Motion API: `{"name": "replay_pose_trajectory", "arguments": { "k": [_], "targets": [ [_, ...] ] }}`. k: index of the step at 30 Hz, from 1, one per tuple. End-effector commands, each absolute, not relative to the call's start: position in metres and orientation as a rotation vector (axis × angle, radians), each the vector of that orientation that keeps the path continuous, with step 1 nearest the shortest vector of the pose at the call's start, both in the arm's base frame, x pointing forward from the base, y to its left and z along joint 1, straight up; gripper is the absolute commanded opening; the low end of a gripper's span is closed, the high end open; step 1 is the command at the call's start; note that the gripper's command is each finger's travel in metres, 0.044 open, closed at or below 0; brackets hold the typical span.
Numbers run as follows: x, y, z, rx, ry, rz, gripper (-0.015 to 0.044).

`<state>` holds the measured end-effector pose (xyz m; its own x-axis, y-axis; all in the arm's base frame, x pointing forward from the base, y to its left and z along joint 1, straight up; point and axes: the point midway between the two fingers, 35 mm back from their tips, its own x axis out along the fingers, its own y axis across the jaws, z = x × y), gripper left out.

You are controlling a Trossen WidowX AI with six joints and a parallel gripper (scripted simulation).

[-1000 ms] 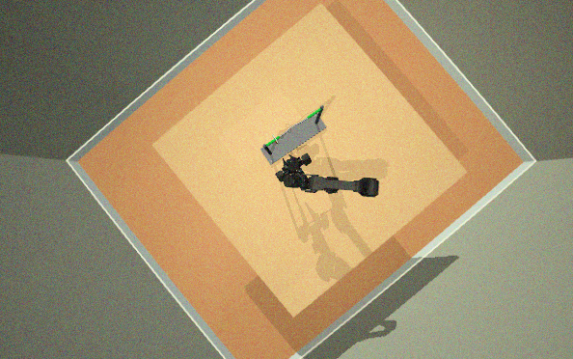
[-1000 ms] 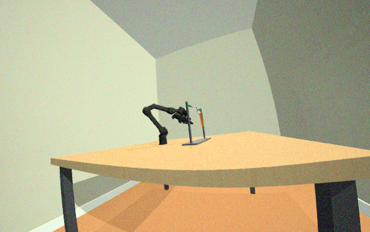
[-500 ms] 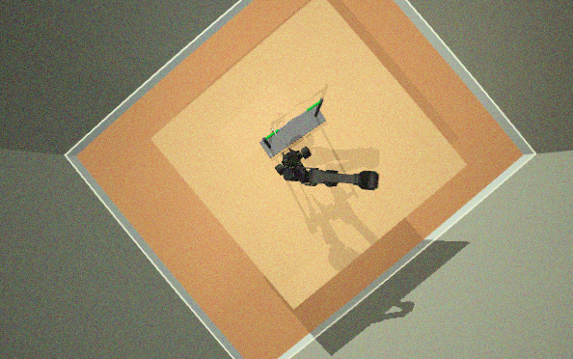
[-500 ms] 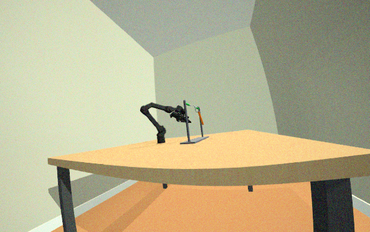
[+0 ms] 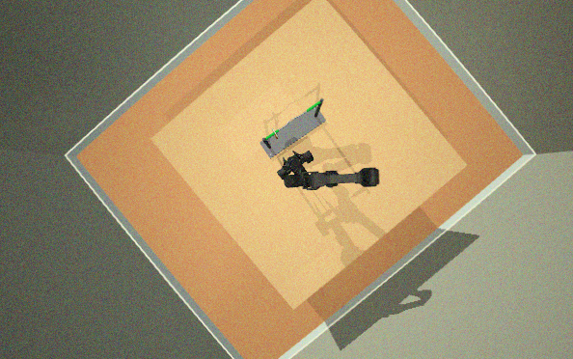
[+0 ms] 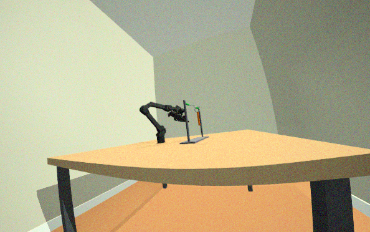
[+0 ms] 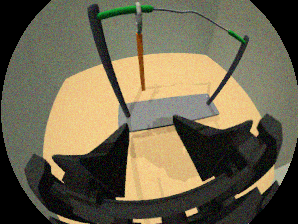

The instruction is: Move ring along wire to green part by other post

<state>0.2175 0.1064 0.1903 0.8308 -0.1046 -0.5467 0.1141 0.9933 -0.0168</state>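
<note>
The ring [image 6: 196, 110] [image 7: 139, 20] hangs around the green part [image 7: 120, 12] [image 5: 269, 136] next to the left post of the wrist view. Its orange handle [image 6: 199, 118] [image 7: 141, 62] hangs down nearly upright. The thin grey wire [image 7: 190, 11] runs from there to the other green part [image 7: 236, 36] [image 5: 313, 105]. My gripper [image 7: 150, 123] is open and empty. In the wrist view its fingers are below the handle's lower end, with a gap between them and the handle. Any fine contact of ring and wire is too small to tell.
The left post [image 7: 106, 57] and the right post [image 7: 229, 71] stand on the grey base plate [image 7: 175, 111] [image 5: 299, 129]. The plate lies on the wooden table [image 5: 217, 183] [image 6: 218, 156], just in front of the fingers in the wrist view.
</note>
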Motion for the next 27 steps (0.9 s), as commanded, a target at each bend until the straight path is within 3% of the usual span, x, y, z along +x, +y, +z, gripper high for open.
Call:
{"name": "replay_pose_trajectory", "arguments": {
  "k": [1, 4, 27],
  "targets": [
    [0.1993, 0.1059, 0.2094, 0.034, 0.553, -0.107, 0.037],
    [0.1993, 0.1059, 0.2094, 0.034, 0.553, -0.107, 0.044],
    [0.1993, 0.1059, 0.2094, 0.034, 0.553, -0.107, 0.044]
  ]
}}
